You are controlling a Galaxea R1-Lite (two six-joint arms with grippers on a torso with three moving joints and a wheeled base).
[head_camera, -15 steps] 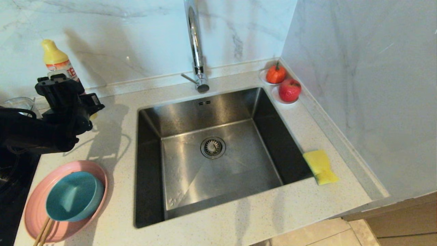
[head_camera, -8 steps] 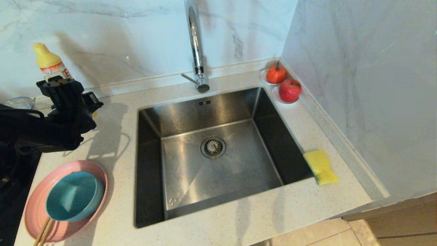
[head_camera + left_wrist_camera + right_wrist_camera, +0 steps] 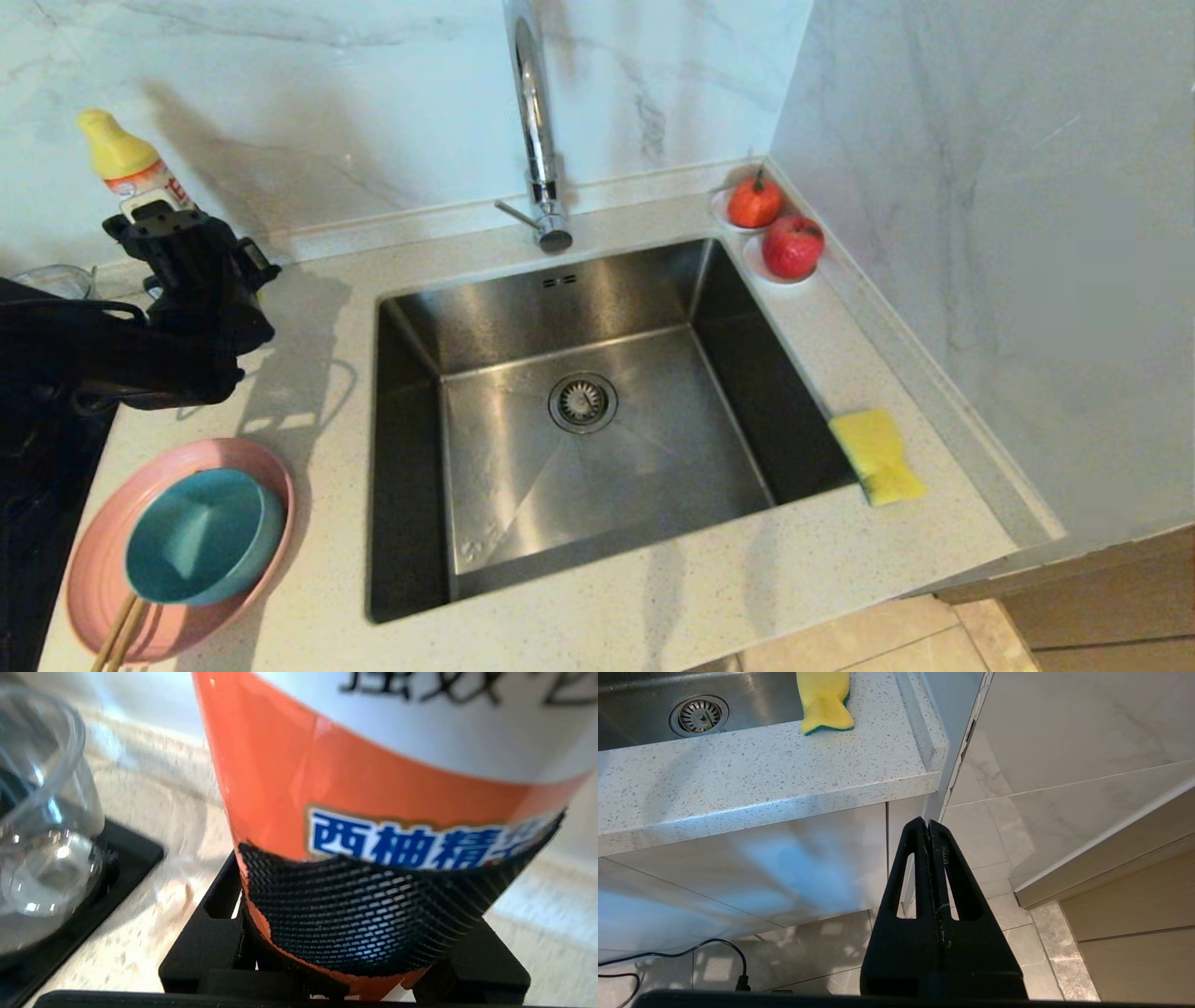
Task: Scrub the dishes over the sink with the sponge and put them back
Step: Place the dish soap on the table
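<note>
The left hand (image 3: 177, 245) is held level at ten o'clock on the desk (image 3: 607, 616), closed around one detergent bottle (image 3: 373, 788). The right hand (image 3: 929, 828), pressed shut, is held above desk height, out past the front-right desk edge. One teal bowl (image 3: 201, 537) is nested in one pink plate (image 3: 98, 574) at eight o'clock; one sponge (image 3: 878, 457) is lain at four o'clock beside the sink (image 3: 579, 411).

Teal bowl (image 3: 203, 535) nests upright in pink plate (image 3: 98, 569); yellow sponge (image 3: 878, 455) beside sink (image 3: 579, 411).
</note>
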